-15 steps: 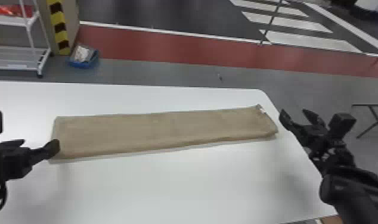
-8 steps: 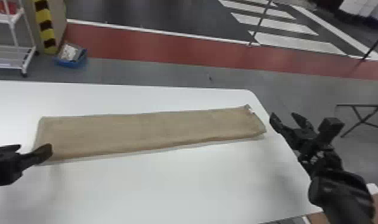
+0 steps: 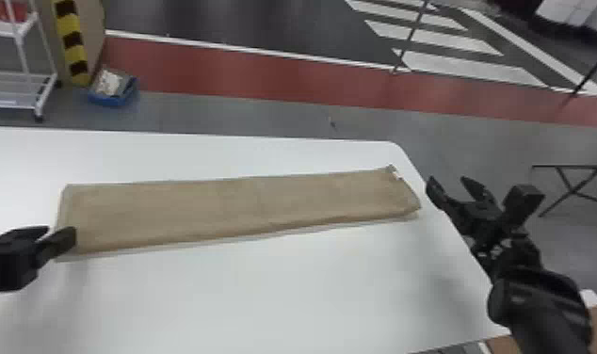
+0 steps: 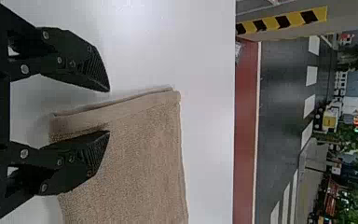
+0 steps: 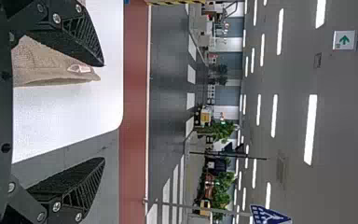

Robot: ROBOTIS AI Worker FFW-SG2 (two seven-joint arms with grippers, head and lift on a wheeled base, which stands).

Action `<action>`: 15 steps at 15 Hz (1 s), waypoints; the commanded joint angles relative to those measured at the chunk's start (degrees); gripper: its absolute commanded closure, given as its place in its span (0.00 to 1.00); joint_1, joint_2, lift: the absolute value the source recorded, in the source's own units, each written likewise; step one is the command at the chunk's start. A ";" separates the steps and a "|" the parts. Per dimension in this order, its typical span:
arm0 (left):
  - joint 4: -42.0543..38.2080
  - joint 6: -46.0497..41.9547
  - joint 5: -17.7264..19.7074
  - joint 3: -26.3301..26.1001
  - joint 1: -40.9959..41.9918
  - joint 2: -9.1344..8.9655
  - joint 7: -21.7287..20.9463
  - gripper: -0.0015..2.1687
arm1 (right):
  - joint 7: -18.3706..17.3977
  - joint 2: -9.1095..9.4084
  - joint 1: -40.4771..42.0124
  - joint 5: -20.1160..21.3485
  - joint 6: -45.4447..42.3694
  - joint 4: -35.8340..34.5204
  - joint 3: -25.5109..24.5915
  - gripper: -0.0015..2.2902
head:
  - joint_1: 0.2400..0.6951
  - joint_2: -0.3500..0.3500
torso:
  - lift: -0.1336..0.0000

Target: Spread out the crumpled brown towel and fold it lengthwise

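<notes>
Our left gripper (image 4: 109,111) is open w/ nothing in it, by the L end of the brown towel (image 3: 241,202). That's a long flat strip on the table (image 3: 264,292), so imo spread + lengthwise fold are basically done, maybe edge tidying left. Our right gripper (image 5: 104,112) is wide open & empty, off the R end.

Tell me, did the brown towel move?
No. The brown towel is in the same spot, judged against the far right corner of the white table.
</notes>
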 commanded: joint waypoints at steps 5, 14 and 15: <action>0.62 2.17 -1.58 0.00 -0.67 -0.05 -3.26 0.40 | -0.09 0.21 -0.04 0.00 -0.18 -0.27 -0.01 0.08 | 1.00 0.04 | 0.07; 0.18 2.17 -1.23 3.07 -1.38 0.65 -4.40 0.52 | -0.17 0.21 -0.04 0.00 -1.23 -0.27 -0.45 0.08 | 1.00 0.06 | 0.07; -0.09 2.17 -1.23 3.69 -1.29 0.92 -4.49 0.52 | -0.17 0.30 -0.04 0.00 -1.23 -0.27 -0.54 0.08 | 1.00 0.07 | 0.07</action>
